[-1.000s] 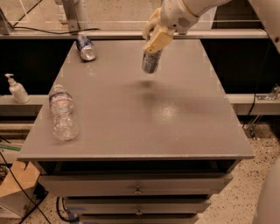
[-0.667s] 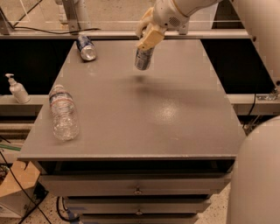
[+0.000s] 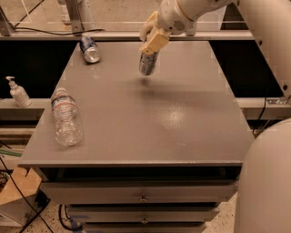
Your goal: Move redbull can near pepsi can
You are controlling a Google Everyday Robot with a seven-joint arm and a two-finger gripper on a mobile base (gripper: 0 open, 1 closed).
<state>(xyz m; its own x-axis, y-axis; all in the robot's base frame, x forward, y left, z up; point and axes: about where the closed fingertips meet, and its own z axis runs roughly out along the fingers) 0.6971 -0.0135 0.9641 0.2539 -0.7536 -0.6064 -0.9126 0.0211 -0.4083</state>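
Held the redbull can [image 3: 148, 64], a tall slim silver-grey metal can, clamped at its upper end in the gripper [image 3: 151, 45], with the tan fingers [image 3: 158, 38] closed against it. Hung it clear of the flat grey table [image 3: 150, 132], above the far middle part of the top, slightly tilted, with a soft shadow on the surface just below and to the right. Reached in from the upper right with the white arm [image 3: 191, 13]. Found the pepsi can [image 3: 90, 49], a shorter dark blue can with a silver lid, lying on its side near the far left corner of the table, silver end turned toward the camera, well apart from the lifted can and to its left. Found a clear plastic bottle [image 3: 66, 117] with a label, lying on its side near the left edge, closer to the front. Noted a white pump bottle [image 3: 18, 92] standing on a ledge beyond the left edge, grey drawers [image 3: 141, 191] under the top, a brown cardboard box [image 3: 16, 195] on the floor at lower left, and the robot's rounded white body [image 3: 266, 182] at lower right.
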